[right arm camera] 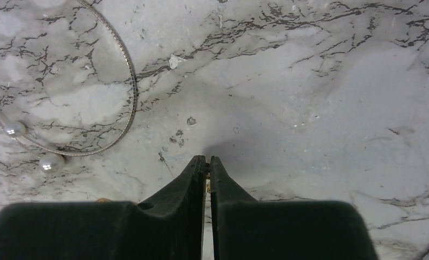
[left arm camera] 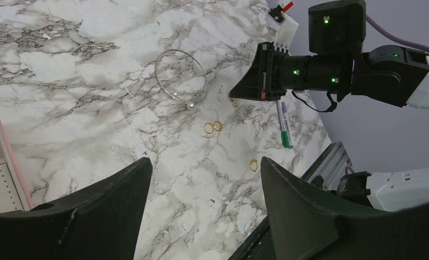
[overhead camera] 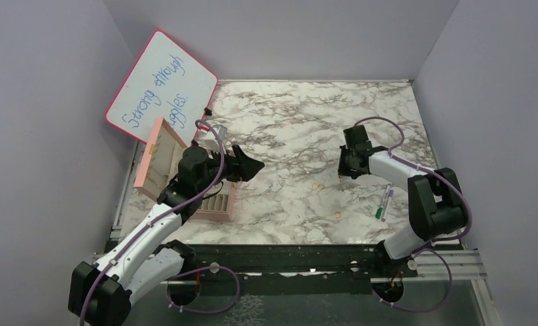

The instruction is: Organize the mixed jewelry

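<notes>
Several tiny gold rings lie on the marble table: a pair (left arm camera: 213, 127) and a single one (left arm camera: 253, 164) in the left wrist view, and three of them (overhead camera: 316, 185) (overhead camera: 336, 216) in the top view. My right gripper (right arm camera: 207, 158) is low over the table with its fingers pressed together; a small gold piece (right arm camera: 207, 183) glints in the slit between them. It also shows in the left wrist view (left arm camera: 235, 93). My left gripper (left arm camera: 206, 162) is open and empty, held above the table beside the pink box (overhead camera: 215, 204).
A thin silver bangle (right arm camera: 131, 81) with two pearls lies left of the right gripper. A green-and-white pen (overhead camera: 383, 203) lies near the right arm. The pink box's lid (overhead camera: 159, 155) stands open. A whiteboard (overhead camera: 161, 85) leans at the back left.
</notes>
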